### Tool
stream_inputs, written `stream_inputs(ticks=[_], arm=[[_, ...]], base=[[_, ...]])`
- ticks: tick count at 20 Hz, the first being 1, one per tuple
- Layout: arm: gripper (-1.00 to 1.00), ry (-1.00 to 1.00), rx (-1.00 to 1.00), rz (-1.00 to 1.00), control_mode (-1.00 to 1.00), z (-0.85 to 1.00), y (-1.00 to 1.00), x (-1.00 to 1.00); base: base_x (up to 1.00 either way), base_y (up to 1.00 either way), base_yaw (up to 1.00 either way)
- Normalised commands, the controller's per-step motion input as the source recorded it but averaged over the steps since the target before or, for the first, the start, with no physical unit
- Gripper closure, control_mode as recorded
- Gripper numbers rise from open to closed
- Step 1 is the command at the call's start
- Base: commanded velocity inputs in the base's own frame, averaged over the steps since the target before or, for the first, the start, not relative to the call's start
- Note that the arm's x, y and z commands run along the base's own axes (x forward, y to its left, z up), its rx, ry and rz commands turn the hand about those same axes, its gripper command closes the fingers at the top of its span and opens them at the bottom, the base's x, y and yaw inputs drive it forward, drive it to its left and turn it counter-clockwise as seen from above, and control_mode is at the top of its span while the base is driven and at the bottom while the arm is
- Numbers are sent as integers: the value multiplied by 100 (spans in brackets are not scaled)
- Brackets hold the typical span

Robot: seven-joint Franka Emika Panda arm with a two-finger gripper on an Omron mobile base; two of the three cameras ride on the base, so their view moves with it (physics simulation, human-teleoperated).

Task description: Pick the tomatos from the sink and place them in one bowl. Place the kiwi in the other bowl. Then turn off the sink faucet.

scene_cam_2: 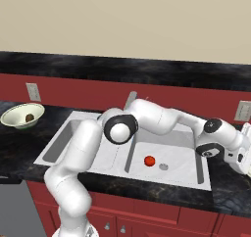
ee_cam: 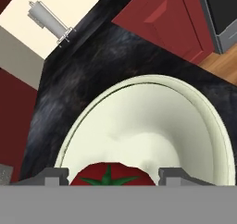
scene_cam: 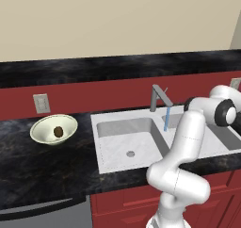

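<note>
My gripper (ee_cam: 113,176) is shut on one red tomato (ee_cam: 111,174), whose green stem star faces the hand camera. It hangs over the inside of a wide cream-green bowl (ee_cam: 157,116) on the dark counter right of the sink. A second tomato (scene_cam_2: 149,160) lies in the right basin of the white sink (scene_cam_2: 176,150), beside the drain (scene_cam_2: 163,166). The brown kiwi (scene_cam: 58,132) rests in the other bowl (scene_cam: 44,126) on the counter left of the sink (scene_cam: 117,144). The grey faucet (scene_cam: 158,98) runs a thin blue stream (scene_cam: 166,119).
My arm stretches from the base across the sink to the far right (scene_cam_2: 215,130). Wall outlets (scene_cam: 41,103) (scene_cam_2: 242,110) sit on the red backsplash. Red cabinets (ee_cam: 162,19) stand below the counter edge. A grey metal fixture (ee_cam: 48,18) stands on the counter against the cream wall.
</note>
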Motion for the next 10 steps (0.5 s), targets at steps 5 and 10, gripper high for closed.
stream_inputs(ticks=[5,10], arm=[[100,1,0,0,-100,-11,-21,1],[100,3,0,0,-100,-16,-11,6]], base=[[0,0,0],[0,0,0]])
